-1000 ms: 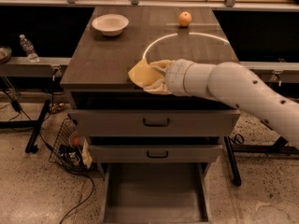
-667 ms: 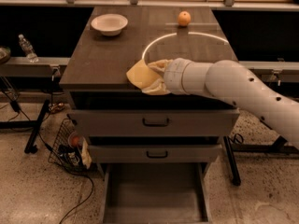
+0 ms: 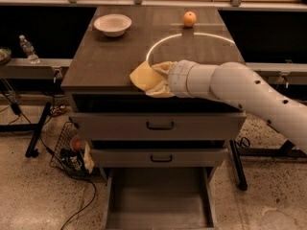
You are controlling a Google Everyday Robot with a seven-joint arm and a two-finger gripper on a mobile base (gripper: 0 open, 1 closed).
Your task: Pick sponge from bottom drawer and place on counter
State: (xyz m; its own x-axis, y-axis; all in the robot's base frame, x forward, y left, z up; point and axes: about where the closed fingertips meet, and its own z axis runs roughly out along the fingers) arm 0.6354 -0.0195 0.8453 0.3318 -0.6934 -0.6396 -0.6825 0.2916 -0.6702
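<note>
From where I stand, the robot's white arm (image 3: 249,90) reaches in from the right-hand side and ends at the front edge of the dark grey-brown rectangular counter (image 3: 110,61), a little left of the middle. Its pincer (image 3: 154,79) sits right at that edge, pointing toward the front left corner, and it is clamped on the pale yellow foam sponge (image 3: 140,76). The sponge sticks out from the tip toward the left, one cream finger above it and one below. It is tilted, over the front strip of the counter, and I cannot tell whether its lower edge touches the top.

A thin white circular arc (image 3: 192,35) is marked on the counter, and the pincer's wrist lies across the near left part of it.

Near the back left corner stands a round white bowl (image 3: 112,24), upright, showing only its plain pale inside. A small round orange fruit (image 3: 189,18) rests by the back edge, right of the middle, well apart from the bowl and from the sponge.

Below the front edge, two wider grey drawers with black handles, the upper drawer (image 3: 159,126) and the middle drawer (image 3: 160,158), are closed. The narrow grey metal bottom drawer (image 3: 158,200) is pulled out toward me, its flat floor showing plainly.
</note>
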